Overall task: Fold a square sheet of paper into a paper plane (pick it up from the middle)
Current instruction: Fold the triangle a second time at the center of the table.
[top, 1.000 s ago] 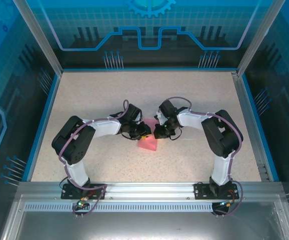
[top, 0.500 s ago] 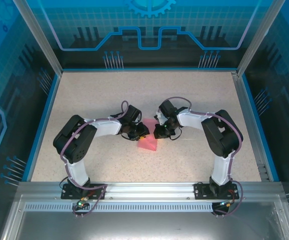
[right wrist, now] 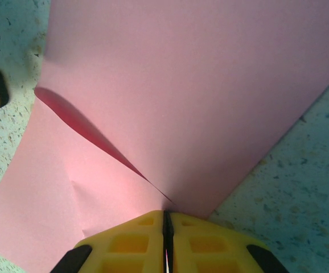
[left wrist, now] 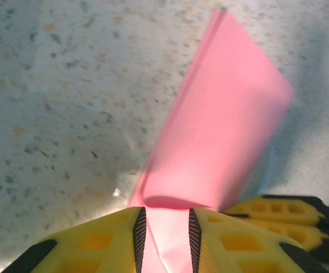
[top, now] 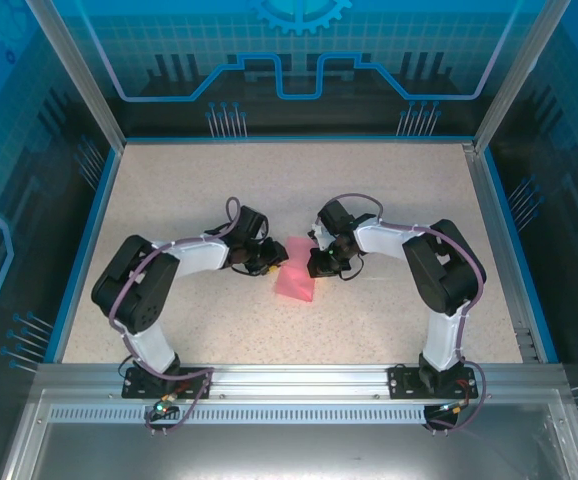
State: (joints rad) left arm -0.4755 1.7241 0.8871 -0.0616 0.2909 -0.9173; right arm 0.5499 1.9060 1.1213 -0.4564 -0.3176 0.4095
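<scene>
One sheet: pink, partly folded.
Right pincer: clamps sheet, likely anchoring fold.
Left pincer: parted, astride edge.

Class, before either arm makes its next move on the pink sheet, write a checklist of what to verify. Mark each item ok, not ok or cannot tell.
1. Right gripper shut on the square sheet of paper: ok.
2. Left gripper pinching the sheet: cannot tell. Paper lies between its fingers, but a gap shows.
3. Sheet folded over, with layers overlapping: ok.
4. Fold pressed flat: not ok. One layer gapes open in the right wrist view.
5. Sheet well inside the edges of the table: ok.
</scene>
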